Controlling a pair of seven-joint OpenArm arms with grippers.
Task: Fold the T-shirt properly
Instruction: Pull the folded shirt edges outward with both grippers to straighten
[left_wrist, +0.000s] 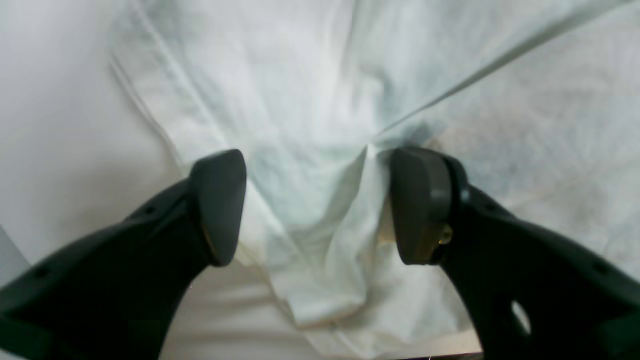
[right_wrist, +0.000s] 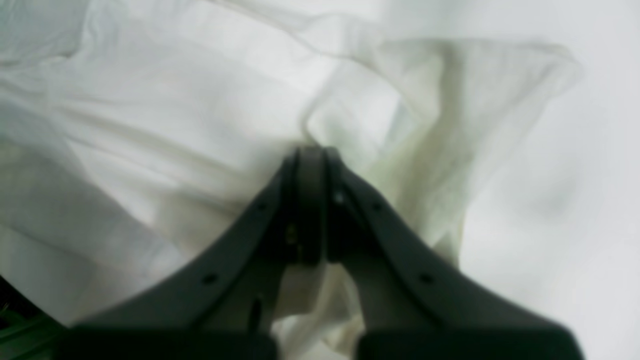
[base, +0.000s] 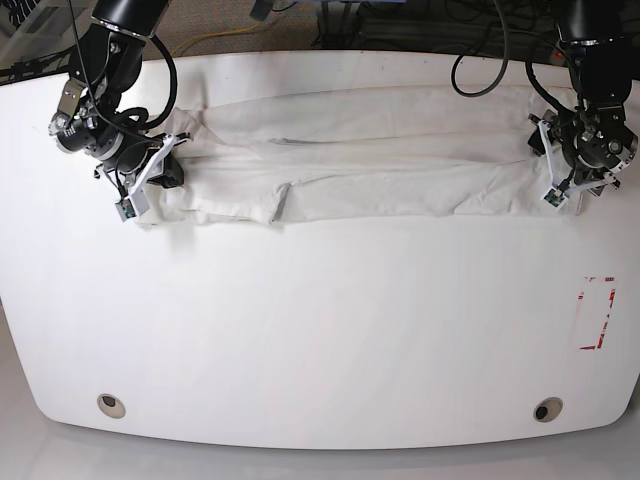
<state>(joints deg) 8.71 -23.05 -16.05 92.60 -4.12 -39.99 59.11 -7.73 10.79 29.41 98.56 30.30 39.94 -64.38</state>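
Close the spread left gripper (left_wrist: 317, 205) squarely on the T-shirt (base: 380, 150) edge, matching right gripper (right_wrist: 311, 165), already clamped on cloth

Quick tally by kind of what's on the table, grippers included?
T-shirt: 1, white, stretched along the table's far side
Grippers: 2, the left gripper open over the cloth, the right gripper shut on the T-shirt
Red-outlined rectangle marked on the table: 1
Round holes near the front edge: 2
Total: 6
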